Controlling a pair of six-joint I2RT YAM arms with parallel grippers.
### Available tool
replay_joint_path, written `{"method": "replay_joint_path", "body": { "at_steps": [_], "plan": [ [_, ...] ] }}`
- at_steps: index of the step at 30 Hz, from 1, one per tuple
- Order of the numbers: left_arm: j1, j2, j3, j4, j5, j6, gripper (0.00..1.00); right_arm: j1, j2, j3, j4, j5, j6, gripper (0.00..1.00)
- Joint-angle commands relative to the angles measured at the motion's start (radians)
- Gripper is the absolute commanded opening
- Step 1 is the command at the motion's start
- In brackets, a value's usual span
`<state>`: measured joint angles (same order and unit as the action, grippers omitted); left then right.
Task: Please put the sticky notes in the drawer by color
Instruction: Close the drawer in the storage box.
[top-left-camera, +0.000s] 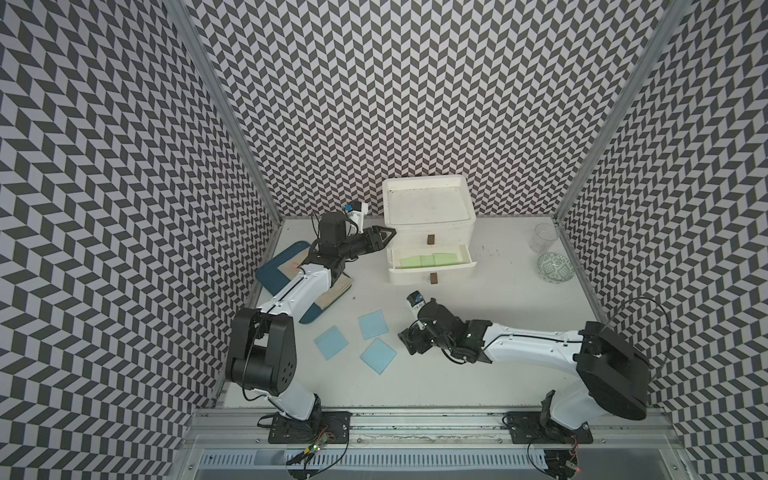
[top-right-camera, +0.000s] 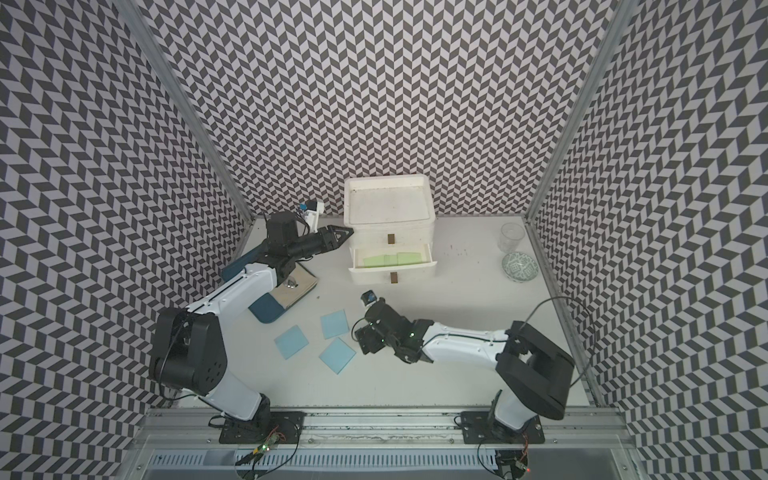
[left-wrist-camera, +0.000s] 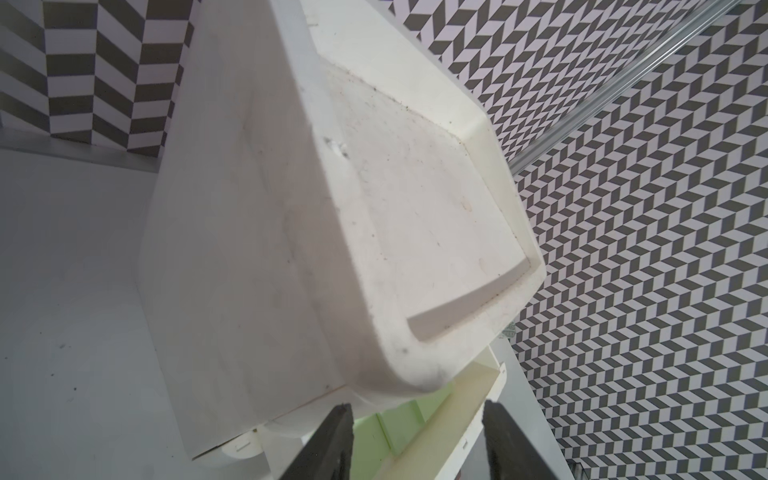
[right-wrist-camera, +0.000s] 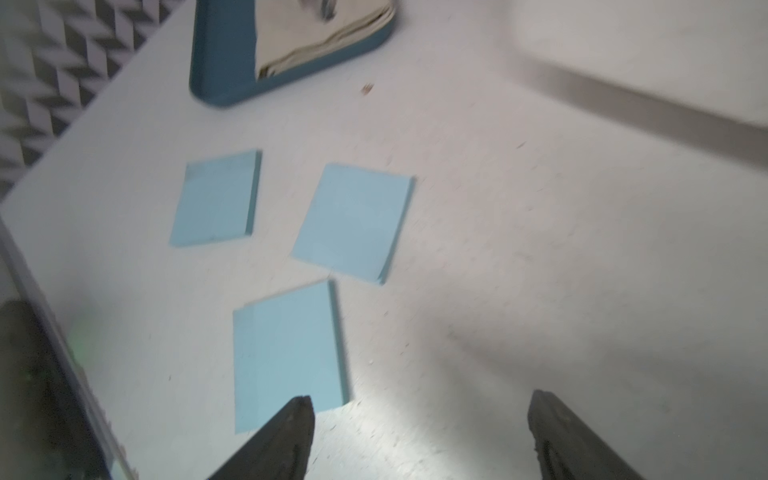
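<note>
Nearest the lens, the front rail (top-left-camera: 424, 419) is seen, with the left arm (top-left-camera: 286, 291) and right arm (top-left-camera: 528, 345) bolted to it. Beyond it the table (top-left-camera: 498, 299) is spread.

The drawer (top-left-camera: 432, 230), a white box, is stood at the middle of the table's far edge. One drawer below the top one is pulled out, and three green sticky notes (top-left-camera: 430, 261) are laid in a row inside. A dark blue tray (top-left-camera: 272, 274) carrying a beige sheet (top-left-camera: 332, 293) is set along the left edge. A patterned bowl (top-left-camera: 555, 268) and a glass (top-left-camera: 543, 237) are kept at the far right corner. Three blue sticky notes (top-left-camera: 373, 325) are laid flat on the table, left of centre toward the front edge. No pink notes are seen.

The left gripper (top-left-camera: 390, 234) is held at the box's front left corner, over the pulled-out drawer's end. Its jaws are parted about halfway and nothing is gripped. The right gripper (right-wrist-camera: 419, 436) is held low just beside the nearest blue note. Its jaws are spread wide and nothing is gripped.

Risks judged:
- A thin flat note may be skated over or crumpled if the fingertips (right-wrist-camera: 297, 419) are brought down off its edge.
- Colours would be mixed if blue were dropped in with green.
- The light box may be shoved if a drawer is worked one-handed.
</note>
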<state>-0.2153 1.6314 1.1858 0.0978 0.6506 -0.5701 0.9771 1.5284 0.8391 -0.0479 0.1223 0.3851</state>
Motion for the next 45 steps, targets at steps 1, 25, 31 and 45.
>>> {"method": "replay_joint_path", "body": {
  "at_steps": [1,25,31,45],
  "plan": [
    [0.008,0.035,0.076,-0.082,-0.043,0.058,0.54,-0.059,-0.057,-0.039,0.152,0.026,0.083,0.84],
    [0.004,0.304,0.572,-0.375,-0.251,0.16,0.62,-0.281,0.039,0.017,0.344,-0.041,0.175,0.64],
    [0.004,0.341,0.57,-0.371,-0.225,0.172,0.62,-0.282,0.08,0.063,0.353,-0.062,0.18,0.56],
    [-0.007,0.289,0.445,-0.317,-0.162,0.173,0.54,-0.309,0.124,0.094,0.354,-0.027,0.186,0.16]
  ]
}}
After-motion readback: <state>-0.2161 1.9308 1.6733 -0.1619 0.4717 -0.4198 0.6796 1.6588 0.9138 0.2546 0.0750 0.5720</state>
